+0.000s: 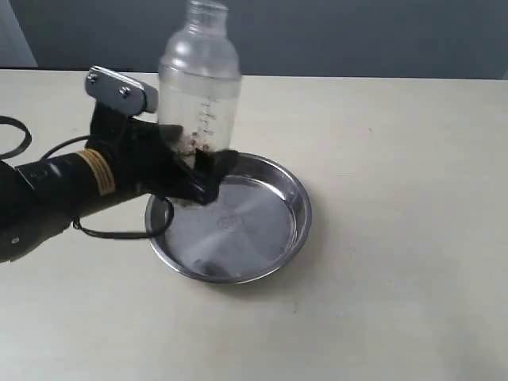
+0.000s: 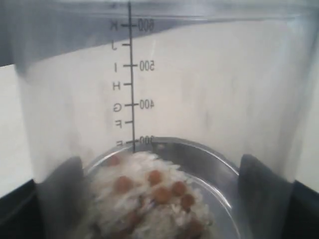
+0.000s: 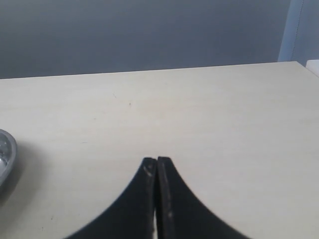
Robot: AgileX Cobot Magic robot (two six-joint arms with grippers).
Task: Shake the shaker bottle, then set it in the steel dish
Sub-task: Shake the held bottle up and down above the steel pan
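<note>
Exterior view: we see the left gripper (image 1: 194, 171) clamping the upright bottle (image 1: 200, 79) low, over the dish's (image 1: 305, 214) left rim. We judge it not yet set down. The right gripper (image 3: 157, 164) is closed and empty.

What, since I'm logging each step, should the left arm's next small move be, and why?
Probably keep hold of the shaker bottle and go on shaking it in the air, before setting it in the steel dish. The jaws of the left gripper clamp its lower body, upright, over the dish's left part. The base looks not yet seated on the flat bottom, so releasing now might tip it.
</note>
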